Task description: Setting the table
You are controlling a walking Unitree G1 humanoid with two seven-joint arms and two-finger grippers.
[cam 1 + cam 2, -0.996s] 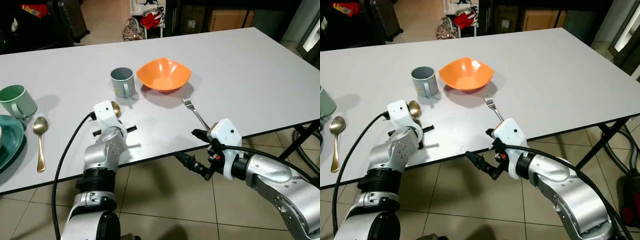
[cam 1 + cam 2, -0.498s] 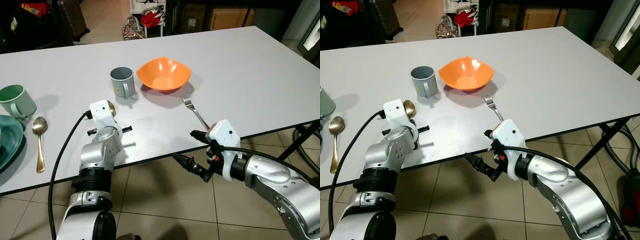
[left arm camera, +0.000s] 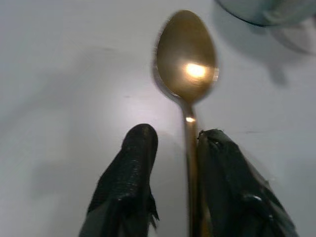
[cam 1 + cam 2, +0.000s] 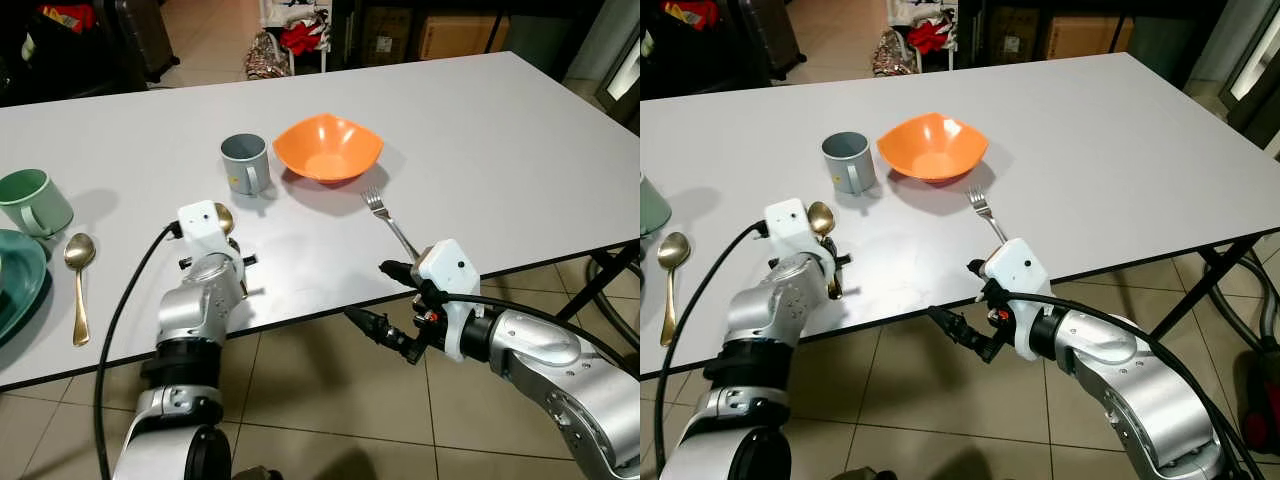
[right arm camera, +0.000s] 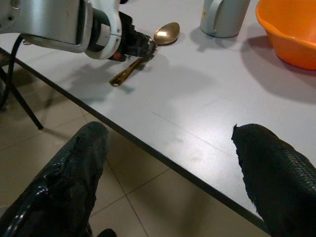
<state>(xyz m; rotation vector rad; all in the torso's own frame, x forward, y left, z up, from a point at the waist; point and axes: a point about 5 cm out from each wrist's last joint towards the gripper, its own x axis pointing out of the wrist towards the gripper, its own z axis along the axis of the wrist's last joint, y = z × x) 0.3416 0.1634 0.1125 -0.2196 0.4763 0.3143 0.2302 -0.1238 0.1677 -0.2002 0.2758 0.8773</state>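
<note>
- At far left on the white surface [image 4: 500, 130], a green mug [image 4: 35, 200], a teal plate's edge [image 4: 20, 285] and a gold spoon [image 4: 78, 270] form one place setting.
- The left pincer [image 3: 170, 163] straddles the handle of a second gold spoon [image 4: 821, 220] lying flat beside the grey mug [image 4: 245, 162], fingers parted and not yet clamped; closing squarely on the thin handle appears to be the next requirement.
- The orange bowl [image 4: 328, 150] and fork [image 4: 390, 222] lie further right, well apart from the grasp.
- The right pincer [image 5: 173, 182] hangs open beyond the surface edge, idle.
</note>
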